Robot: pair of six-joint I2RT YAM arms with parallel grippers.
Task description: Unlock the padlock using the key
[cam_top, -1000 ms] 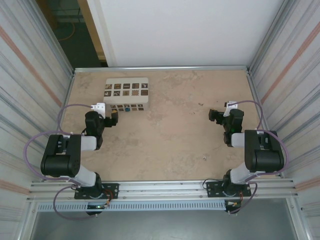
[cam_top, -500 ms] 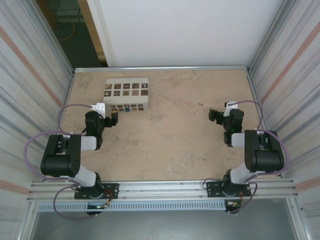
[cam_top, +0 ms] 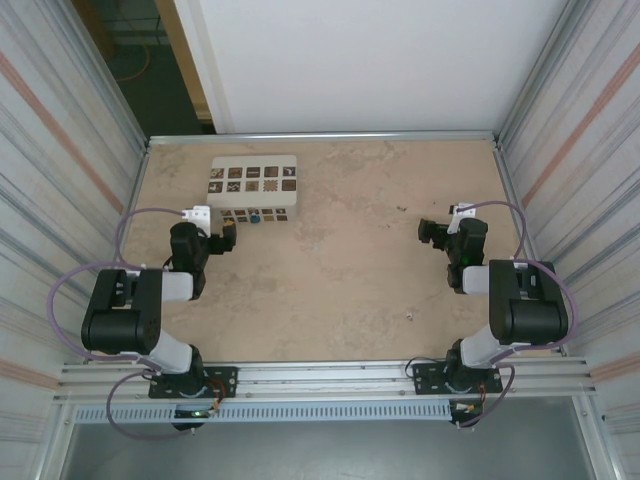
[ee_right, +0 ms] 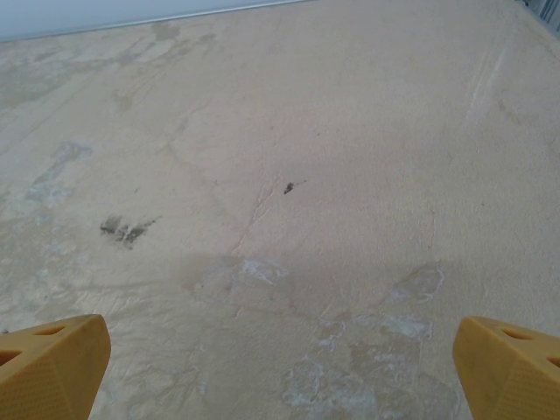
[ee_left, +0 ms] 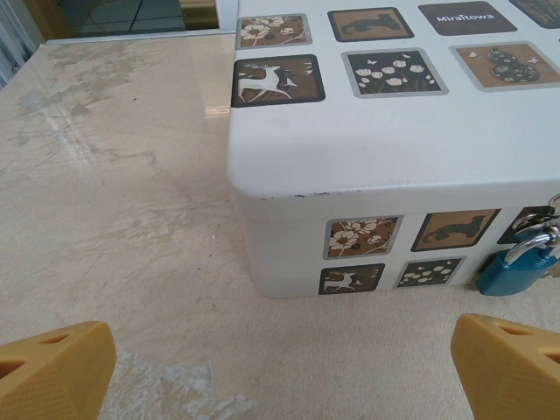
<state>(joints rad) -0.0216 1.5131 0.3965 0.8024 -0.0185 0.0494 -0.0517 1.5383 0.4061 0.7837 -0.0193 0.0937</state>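
We see the left pincer (ee_left: 280,372) released, facing the box (ee_left: 385,175), its padlock (ee_left: 516,267) hanging at frame right; the right pincer (ee_right: 280,367) gapes too, likely for the key (cam_top: 411,317) lying lower right on the counter (cam_top: 330,260)

Boxed-in table under soft, even light.
The mottled beige stone-look tabletop (cam_top: 340,290) is flanked at 9 and 3 o'clock by ribbed silvery metal walls (cam_top: 50,150) with faint orange stripes; a plain white back panel (cam_top: 370,60) stands at 12, a dark doorway gap (cam_top: 135,70) at 11, and slotted aluminium rails (cam_top: 320,378) at 6.
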